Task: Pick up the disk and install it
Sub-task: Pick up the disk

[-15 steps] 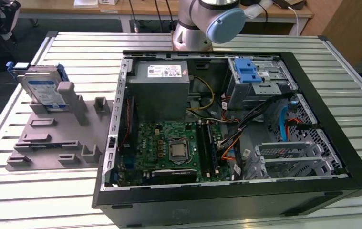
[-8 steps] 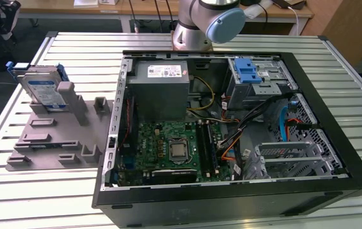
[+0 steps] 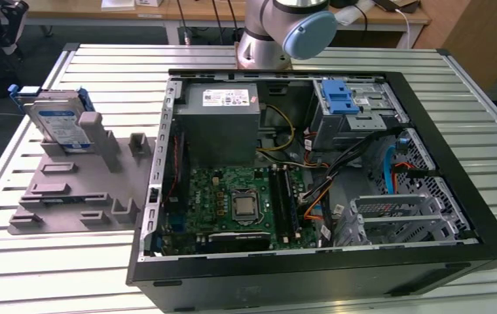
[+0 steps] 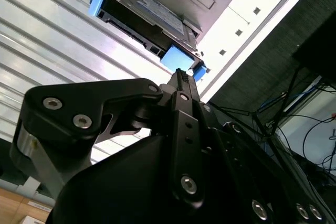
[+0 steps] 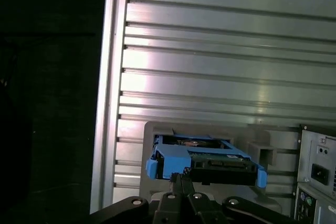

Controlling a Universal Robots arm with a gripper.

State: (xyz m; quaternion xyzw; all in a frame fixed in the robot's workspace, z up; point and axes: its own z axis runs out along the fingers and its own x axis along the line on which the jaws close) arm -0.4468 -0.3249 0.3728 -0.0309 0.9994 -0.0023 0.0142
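Note:
The disk (image 3: 60,124), a silver drive with a white-and-blue label in a blue carrier frame, stands on edge in a grey holder (image 3: 73,196) at the exterior view's left. In both wrist views I look down on it from a distance: the disk (image 5: 205,158) shows its blue frame and connector edge, and the disk (image 4: 147,17) shows its long side. My gripper (image 5: 181,178) hangs above it, apart from it, with the black fingers closed together and nothing between them. The gripper (image 4: 181,74) points toward the blue frame's end.
An open computer case (image 3: 458,196) lies on the slatted metal table (image 3: 47,275), with a grey power supply (image 3: 222,121), motherboard (image 3: 239,203) and a drive cage with blue latch (image 3: 349,104) inside. The table's edge (image 5: 107,77) runs near the holder.

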